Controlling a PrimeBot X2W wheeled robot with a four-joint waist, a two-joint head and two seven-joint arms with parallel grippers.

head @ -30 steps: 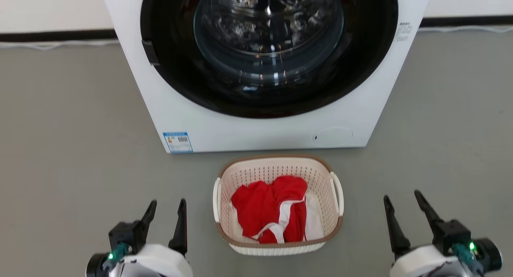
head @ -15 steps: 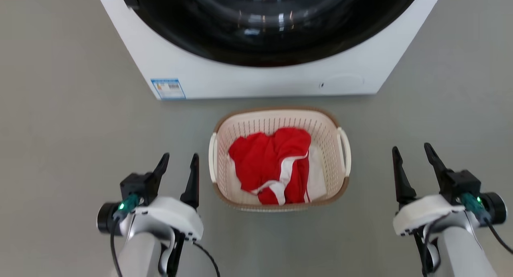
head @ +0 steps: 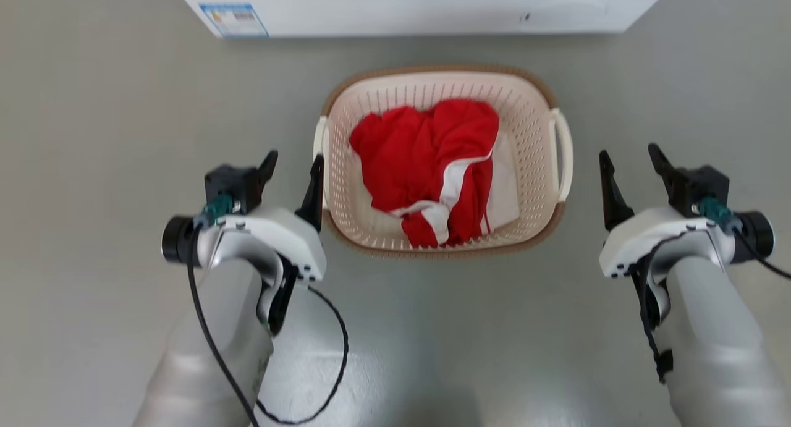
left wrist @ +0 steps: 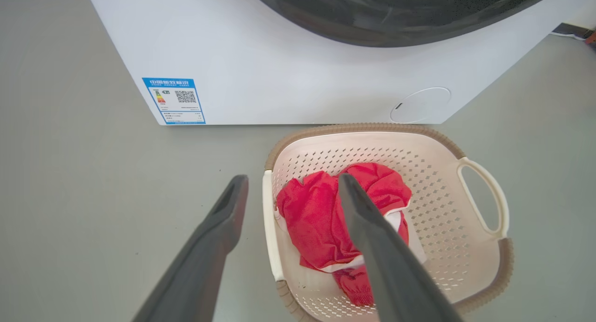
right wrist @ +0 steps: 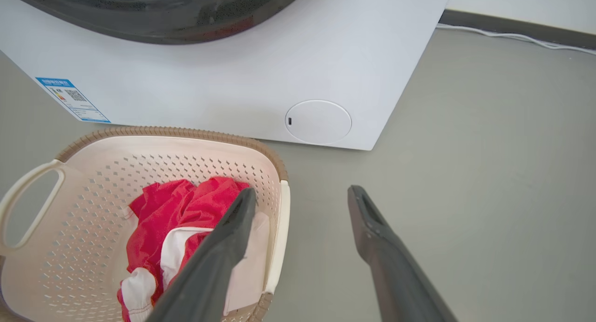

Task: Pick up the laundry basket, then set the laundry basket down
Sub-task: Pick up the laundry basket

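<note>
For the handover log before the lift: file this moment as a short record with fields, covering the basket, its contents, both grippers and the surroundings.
basket: laundry basket upright on the floor, just in front of the washing machine
contents: red and white garment, crumpled inside
left arm: left gripper open, close by the left handle, holding nothing
right arm: right gripper open, beside the right handle, with a gap in the head view, holding nothing
lift: not yet begun
</note>
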